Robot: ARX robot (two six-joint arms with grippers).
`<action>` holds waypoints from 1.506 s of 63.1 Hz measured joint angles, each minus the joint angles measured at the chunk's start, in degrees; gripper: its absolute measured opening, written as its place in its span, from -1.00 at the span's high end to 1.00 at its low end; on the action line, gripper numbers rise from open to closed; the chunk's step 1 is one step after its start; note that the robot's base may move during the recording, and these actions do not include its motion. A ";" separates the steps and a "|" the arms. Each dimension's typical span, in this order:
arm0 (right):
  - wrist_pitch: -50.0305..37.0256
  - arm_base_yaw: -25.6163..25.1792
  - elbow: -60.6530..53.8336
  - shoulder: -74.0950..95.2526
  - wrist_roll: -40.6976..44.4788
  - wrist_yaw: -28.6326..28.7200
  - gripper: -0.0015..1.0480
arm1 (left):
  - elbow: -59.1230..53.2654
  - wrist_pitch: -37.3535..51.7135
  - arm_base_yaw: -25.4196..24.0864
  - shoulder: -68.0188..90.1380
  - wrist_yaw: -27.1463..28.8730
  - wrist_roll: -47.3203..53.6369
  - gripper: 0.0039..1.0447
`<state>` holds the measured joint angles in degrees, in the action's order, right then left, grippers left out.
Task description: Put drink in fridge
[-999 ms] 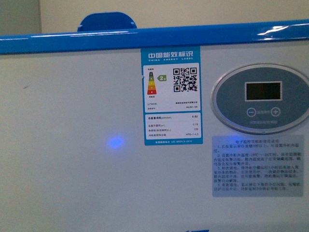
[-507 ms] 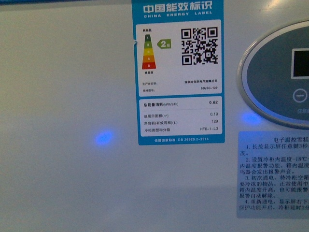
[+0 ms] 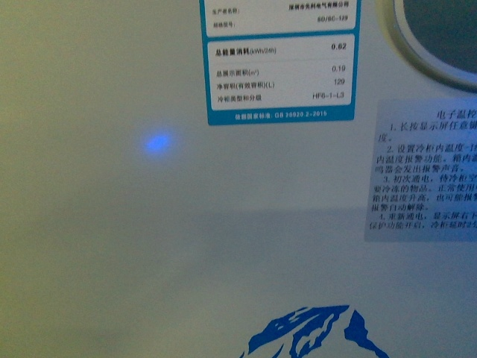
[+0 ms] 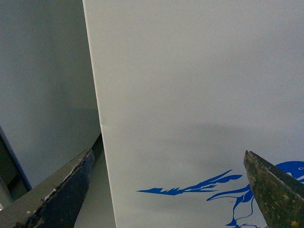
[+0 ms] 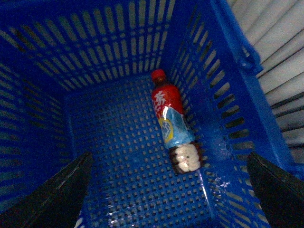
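Note:
The drink, a bottle of brown liquid with a red cap and a red label, lies on its side on the floor of a blue plastic crate, close to one wall. My right gripper is open above the crate floor, its dark fingers wide apart, the bottle lying just beyond the gap between them. The fridge's white front wall fills the front view, with a blue mountain picture. My left gripper is open and empty, close to the fridge's white wall with its blue picture.
A blue energy label, a grey instruction sticker and part of the oval control panel are on the fridge front. A blue light spot glows on it. Grey slats lie beside the crate.
The front view has slid down the fridge's front and closer. The blue top rim and control display have left the picture, and the mountain picture has come in at the bottom.

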<state>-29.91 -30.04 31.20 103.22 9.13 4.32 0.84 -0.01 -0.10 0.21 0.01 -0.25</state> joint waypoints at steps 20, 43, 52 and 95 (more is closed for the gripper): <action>-6.38 4.68 17.20 32.24 1.40 -9.53 -0.86 | 0.00 0.00 0.00 0.00 -0.02 0.02 -0.85; -5.14 5.38 38.01 54.12 2.25 -17.27 -0.86 | 0.00 0.00 0.00 0.00 -0.02 0.02 -0.85; -3.45 5.62 43.08 58.18 2.25 -18.47 -0.86 | 0.00 0.00 0.00 0.00 -0.02 0.02 -0.85; 5.75 5.27 62.84 72.32 -0.57 -23.04 -0.86 | 0.00 0.00 0.00 0.00 -0.02 0.02 -0.85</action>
<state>-24.16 -24.77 94.04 175.54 8.56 -18.72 0.84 -0.01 -0.10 0.21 -0.01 -0.23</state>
